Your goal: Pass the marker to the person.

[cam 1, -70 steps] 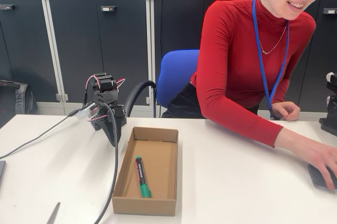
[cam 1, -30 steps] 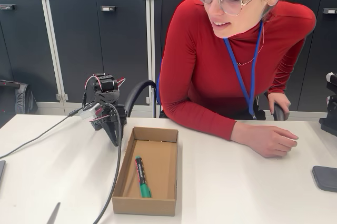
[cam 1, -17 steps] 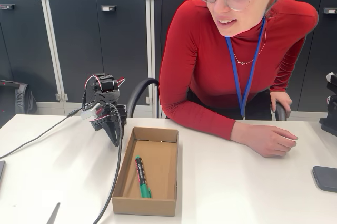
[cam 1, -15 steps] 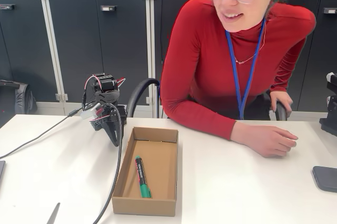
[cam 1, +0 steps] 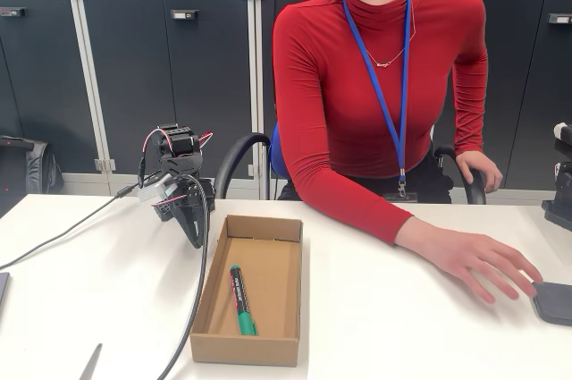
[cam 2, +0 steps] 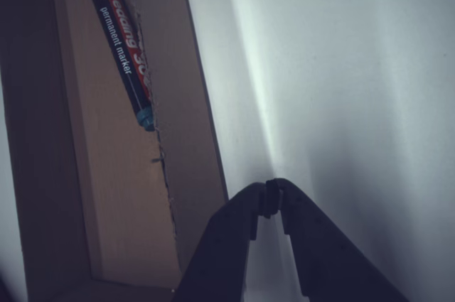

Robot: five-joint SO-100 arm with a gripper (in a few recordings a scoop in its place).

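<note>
The marker lies flat on the floor of an open cardboard box on the white bench; its green cap points toward the near end of the box, and its dark barrel points toward the far end; in the wrist view the marker lies close along one inner wall of the box, and the words "permanent marker" show on its barrel.

The black arm stands on the bench just beside the far left corner of the box in the fixed view; its pincer points down near the box's outer wall, and it is outside the box; in the wrist view the pincer is clenched with its two tips touching, it grasps nothing, and it hangs over bare bench next to the box wall.

The person in a red top with a blue lanyard sits behind the bench on the right of the fixed view; one hand lies flat on the bench, well apart from the box, with its fingers touching a dark flat thing at the right edge; a thin grey pointed thing lies at the near left edge.
</note>
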